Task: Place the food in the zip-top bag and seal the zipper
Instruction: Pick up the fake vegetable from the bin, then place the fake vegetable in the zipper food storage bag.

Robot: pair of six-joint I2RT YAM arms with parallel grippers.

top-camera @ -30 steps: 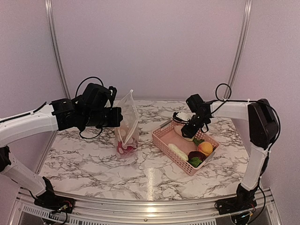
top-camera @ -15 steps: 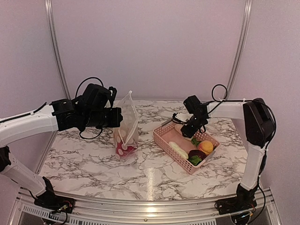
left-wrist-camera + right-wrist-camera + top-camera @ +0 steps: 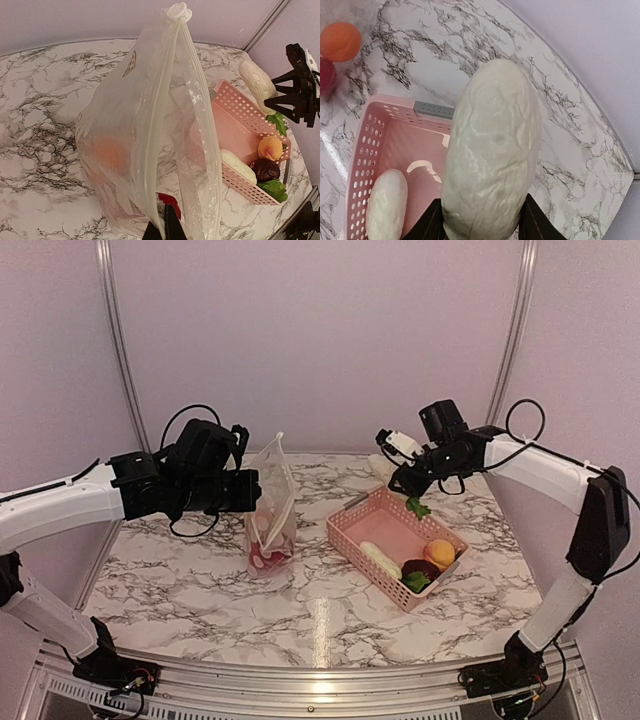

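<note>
Step in hand: transfer of 1 white vegetable point(image 3: 492, 145), clamped in the right gripper point(image 3: 405, 478) above the pink basket's point(image 3: 350, 530) 12 o'clock corner. The left gripper point(image 3: 162, 229) is pinched shut on the bag point(image 3: 135, 125), which stands upright at table centre with its mouth agape. Next move, probably: carry toward 9 o'clock and drop through the mouth, zipper point(image 3: 152, 145) not yet sealed.

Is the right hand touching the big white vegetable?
Touching. Right wrist view: the right hand clamps the white vegetable, fingers pressed on both sides.
</note>
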